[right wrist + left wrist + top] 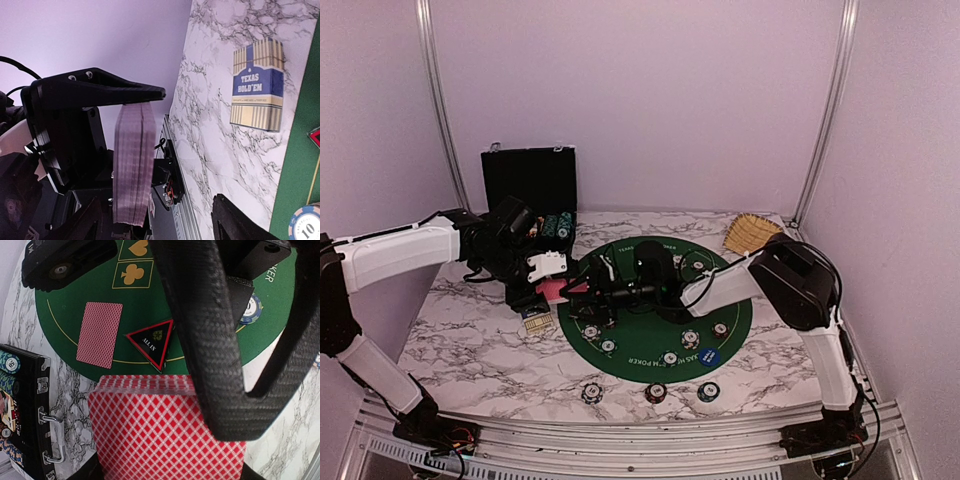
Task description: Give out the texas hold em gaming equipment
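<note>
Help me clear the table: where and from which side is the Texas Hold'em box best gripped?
Come down from above and close the fingers across the two long sides of the card box, at mid-length. It lies flat on the marble table beside the green mat, so only its edges offer a hold; bare marble along both long sides probably leaves room for the fingers.
</note>
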Motion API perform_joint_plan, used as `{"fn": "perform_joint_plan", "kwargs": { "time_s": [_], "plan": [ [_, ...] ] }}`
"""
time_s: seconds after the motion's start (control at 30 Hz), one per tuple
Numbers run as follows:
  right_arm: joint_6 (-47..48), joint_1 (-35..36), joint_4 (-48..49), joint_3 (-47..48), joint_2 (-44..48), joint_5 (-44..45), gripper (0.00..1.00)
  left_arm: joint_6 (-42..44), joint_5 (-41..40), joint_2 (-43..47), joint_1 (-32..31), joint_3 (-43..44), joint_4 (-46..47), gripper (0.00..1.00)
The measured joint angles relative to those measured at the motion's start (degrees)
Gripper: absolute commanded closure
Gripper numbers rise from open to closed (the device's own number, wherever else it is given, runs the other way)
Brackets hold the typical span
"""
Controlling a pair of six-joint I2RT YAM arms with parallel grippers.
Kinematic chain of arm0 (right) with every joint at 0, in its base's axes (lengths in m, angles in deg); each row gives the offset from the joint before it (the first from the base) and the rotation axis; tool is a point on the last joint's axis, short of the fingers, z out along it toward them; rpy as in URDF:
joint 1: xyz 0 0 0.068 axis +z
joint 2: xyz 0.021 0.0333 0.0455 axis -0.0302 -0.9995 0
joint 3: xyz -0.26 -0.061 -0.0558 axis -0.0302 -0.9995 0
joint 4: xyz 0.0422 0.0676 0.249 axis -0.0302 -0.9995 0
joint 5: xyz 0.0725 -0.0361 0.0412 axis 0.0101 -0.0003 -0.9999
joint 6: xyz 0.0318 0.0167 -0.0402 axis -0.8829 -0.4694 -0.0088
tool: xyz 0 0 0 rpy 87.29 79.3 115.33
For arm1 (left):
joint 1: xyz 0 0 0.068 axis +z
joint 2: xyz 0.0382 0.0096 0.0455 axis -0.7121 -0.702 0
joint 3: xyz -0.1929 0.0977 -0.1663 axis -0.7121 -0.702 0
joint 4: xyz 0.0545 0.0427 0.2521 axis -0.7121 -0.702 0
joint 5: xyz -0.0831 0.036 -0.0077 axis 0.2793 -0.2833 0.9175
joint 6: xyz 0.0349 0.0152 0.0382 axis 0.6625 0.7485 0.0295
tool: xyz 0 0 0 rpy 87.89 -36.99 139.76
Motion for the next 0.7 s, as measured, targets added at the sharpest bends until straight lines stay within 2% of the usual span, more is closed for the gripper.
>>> {"fn": "perform_joint_plan", "kwargs": {
  "time_s": [0.3, 0.7],
  "plan": [
    [-1.7, 0.3, 2.1, 0.7, -0.7, -0.5, 0.29, 0.0, 0.0, 0.0, -0.3, 0.0, -0.1, 0.94],
    [-4.0, 0.9, 3.5, 6.0, -4.9, -1.1, 0.38, -0.1, 0.0, 0.0, -1.2, 0.0, -0.1, 0.93]
  ]
}}
